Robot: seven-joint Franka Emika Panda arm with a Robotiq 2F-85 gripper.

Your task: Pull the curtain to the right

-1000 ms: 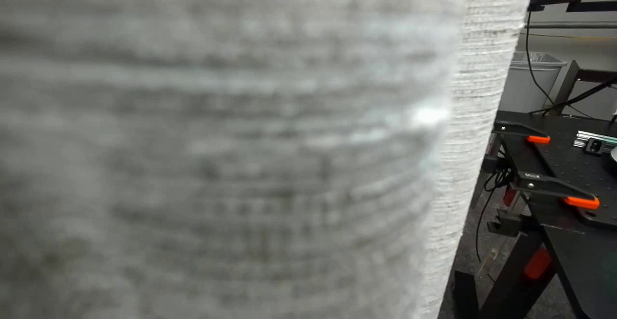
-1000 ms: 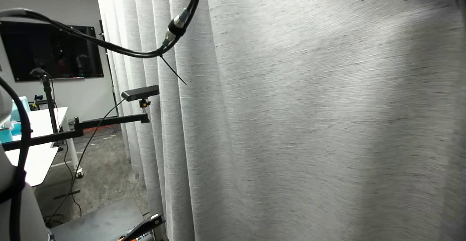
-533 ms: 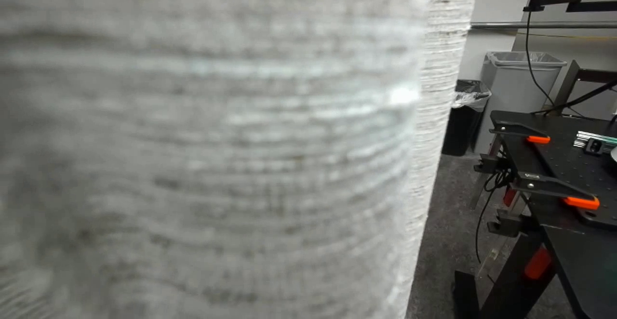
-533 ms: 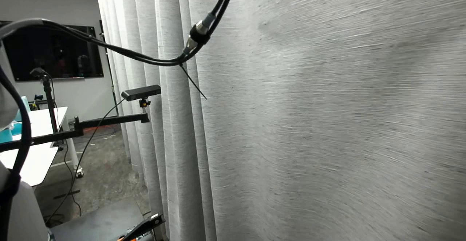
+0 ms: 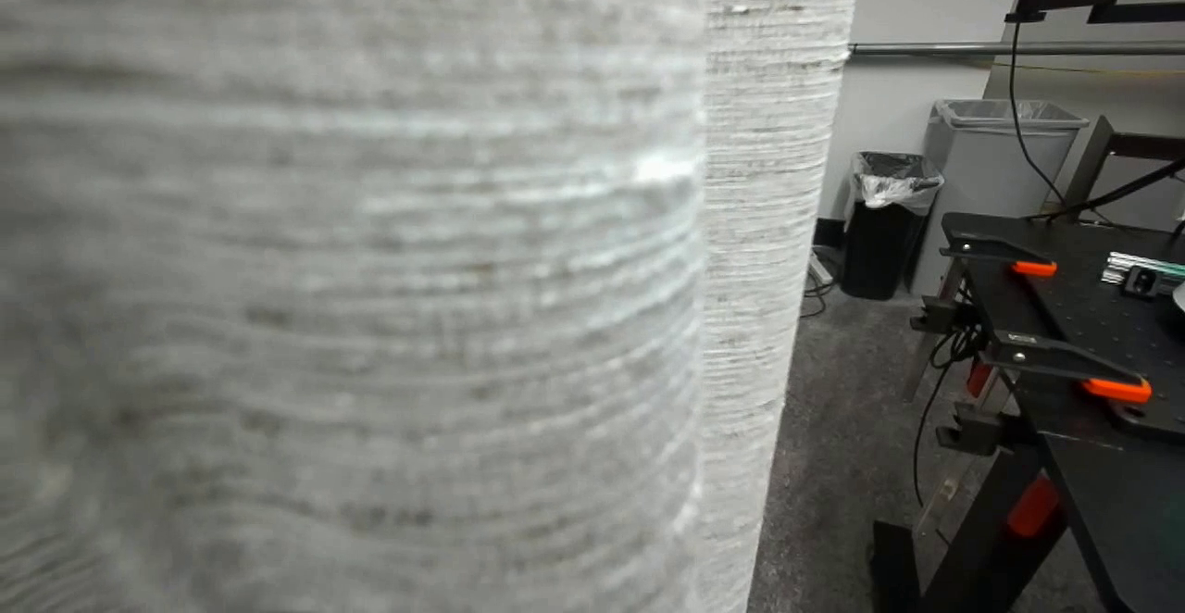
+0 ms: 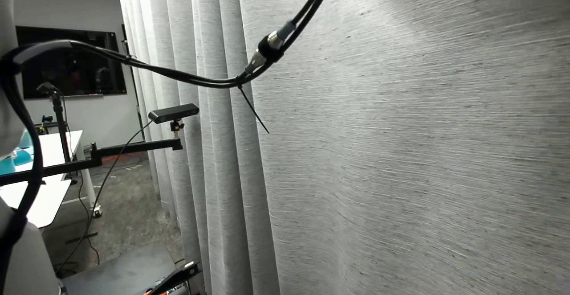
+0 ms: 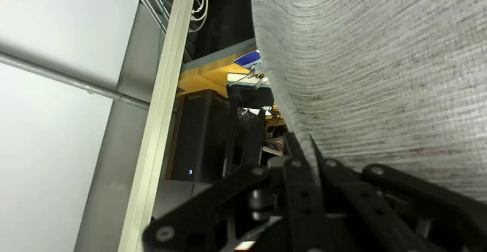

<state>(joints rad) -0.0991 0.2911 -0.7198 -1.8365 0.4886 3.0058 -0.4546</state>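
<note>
The curtain (image 6: 401, 130) is a huge light grey-white ribbed sheet that fills most of both exterior views; close up and blurred, it also shows in an exterior view (image 5: 370, 270). In the wrist view the curtain (image 7: 380, 73) hangs at the right, its edge running down into my gripper (image 7: 301, 141). The two black fingers (image 7: 304, 191) are closed on this edge, one on each side of the fabric. The gripper is out of view in both exterior views. The curtain's straight edge stands left of a black table in an exterior view.
Black cables (image 6: 191, 76) hang in front of the curtain. A camera (image 6: 173, 113) on a black arm stands close to its folds. A black table (image 5: 1092, 446) with orange-tipped clamps (image 5: 1065, 358) and bins (image 5: 889, 224) are beyond the curtain's edge.
The curtain's edge has shifted left in an exterior view, uncovering the bins and floor. In an exterior view the cables and folds have shifted right, and the gripper part at top right has left view.
</note>
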